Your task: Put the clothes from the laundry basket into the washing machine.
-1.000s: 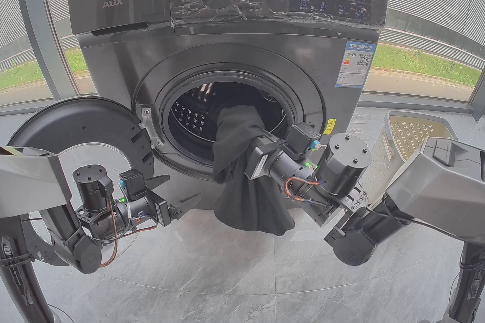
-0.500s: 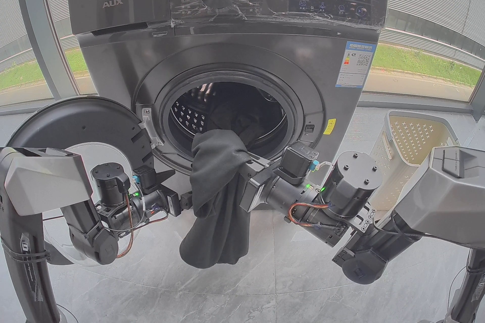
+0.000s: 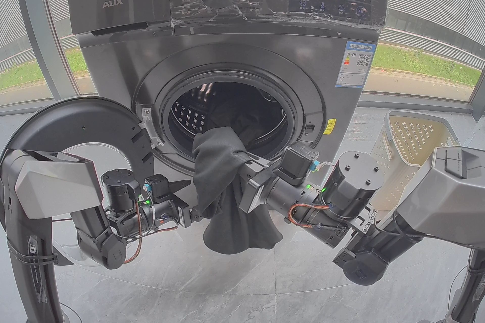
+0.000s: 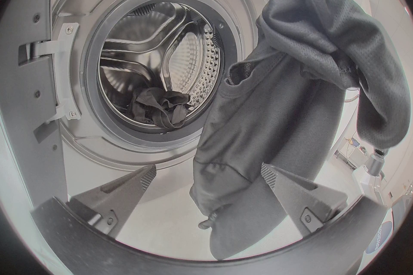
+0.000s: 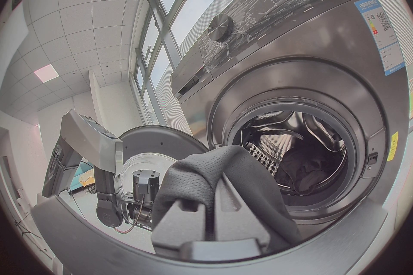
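At far left the washer door (image 3: 76, 129) stands fully open. The left gripper (image 4: 207, 167) sits low in front of the washing machine (image 3: 126, 51), jaws apart, with the hanging lower part of a dark mesh garment (image 3: 227, 198) between its fingers; no grip is made yet. This garment hangs outside the machine, below the opening, draped over and clamped in the right gripper (image 3: 243, 172), whose jaws are closed on the fabric. Inside the drum (image 4: 172, 52) a bundle of dark clothing (image 4: 159, 108) already lies, so part of the task is judged done. At far right the laundry basket (image 3: 391, 147) stands on the floor; its visible inner wall is bare, but the bottom is hidden by the right arm, so remaining contents cannot be confirmed. Outstanding: the held garment must go into the drum. Compared with one second ago, the right gripper has shifted a little at about the same height, still holding the garment, and the left gripper, then well apart from the fabric, has closed in to the hem.
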`<state>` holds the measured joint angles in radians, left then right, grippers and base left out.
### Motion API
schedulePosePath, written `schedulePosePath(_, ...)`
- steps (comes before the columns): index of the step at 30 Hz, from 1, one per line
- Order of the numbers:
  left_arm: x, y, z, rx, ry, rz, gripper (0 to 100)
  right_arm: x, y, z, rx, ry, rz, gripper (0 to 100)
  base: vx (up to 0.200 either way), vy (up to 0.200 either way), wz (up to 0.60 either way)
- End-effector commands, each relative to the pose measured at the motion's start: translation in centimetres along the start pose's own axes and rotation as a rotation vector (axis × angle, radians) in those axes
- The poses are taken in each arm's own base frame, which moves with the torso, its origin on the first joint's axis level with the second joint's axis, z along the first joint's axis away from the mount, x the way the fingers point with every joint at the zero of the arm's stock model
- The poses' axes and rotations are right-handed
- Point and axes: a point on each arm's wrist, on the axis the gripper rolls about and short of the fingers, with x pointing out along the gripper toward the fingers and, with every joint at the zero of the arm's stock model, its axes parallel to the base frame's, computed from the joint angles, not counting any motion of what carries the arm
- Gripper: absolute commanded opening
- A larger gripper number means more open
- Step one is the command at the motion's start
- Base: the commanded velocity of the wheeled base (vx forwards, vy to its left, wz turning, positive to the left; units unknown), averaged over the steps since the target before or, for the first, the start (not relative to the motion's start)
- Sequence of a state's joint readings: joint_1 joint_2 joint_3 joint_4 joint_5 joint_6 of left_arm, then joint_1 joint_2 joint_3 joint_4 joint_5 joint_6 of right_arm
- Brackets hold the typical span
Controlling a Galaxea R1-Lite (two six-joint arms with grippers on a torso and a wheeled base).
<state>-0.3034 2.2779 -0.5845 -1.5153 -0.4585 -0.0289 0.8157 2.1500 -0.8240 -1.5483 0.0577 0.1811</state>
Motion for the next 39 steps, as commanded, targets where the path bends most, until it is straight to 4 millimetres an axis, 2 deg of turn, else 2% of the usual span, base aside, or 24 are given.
schedulePosePath(1, 0.4, -0.4, -0.4, -0.005, 0.010, -0.018, 100, 0.0, 0.1, -0.2, 0.001, 0.005, 0.005, 0, 0.000, 0.000, 0.00)
schedulePosePath(18, 3.7, 1.1, -1.5, 0.023, -0.030, -0.087, 100, 0.0, 0.5, -0.7, 0.006, 0.019, 0.013, 0, 0.000, 0.000, 0.00)
schedulePosePath(19, 3.8, 1.1, -1.4, 0.025, -0.034, -0.087, 0, 0.0, 0.5, -0.7, 0.007, 0.019, 0.013, 0, 0.000, 0.000, 0.00)
schedulePosePath(26, 4.0, 1.1, -0.4, 0.036, -0.065, -0.096, 0, -0.2, 0.3, -0.8, 0.013, 0.029, 0.008, 0, 0.000, 0.000, 0.00)
schedulePosePath(30, 3.4, 1.3, 0.6, 0.043, -0.088, -0.083, 0, -0.5, 0.0, -0.9, 0.016, 0.034, -0.001, 0, 0.000, 0.000, 0.00)
schedulePosePath(34, 1.6, 1.4, 2.6, 0.051, -0.116, -0.053, 0, -1.2, -0.2, -0.7, 0.019, 0.049, -0.012, 0, 0.000, 0.000, 0.00)
schedulePosePath(39, -0.8, 0.7, 3.9, 0.065, -0.120, -0.030, 0, -2.0, -0.3, -0.3, 0.020, 0.060, -0.021, 0, 0.000, 0.000, 0.00)
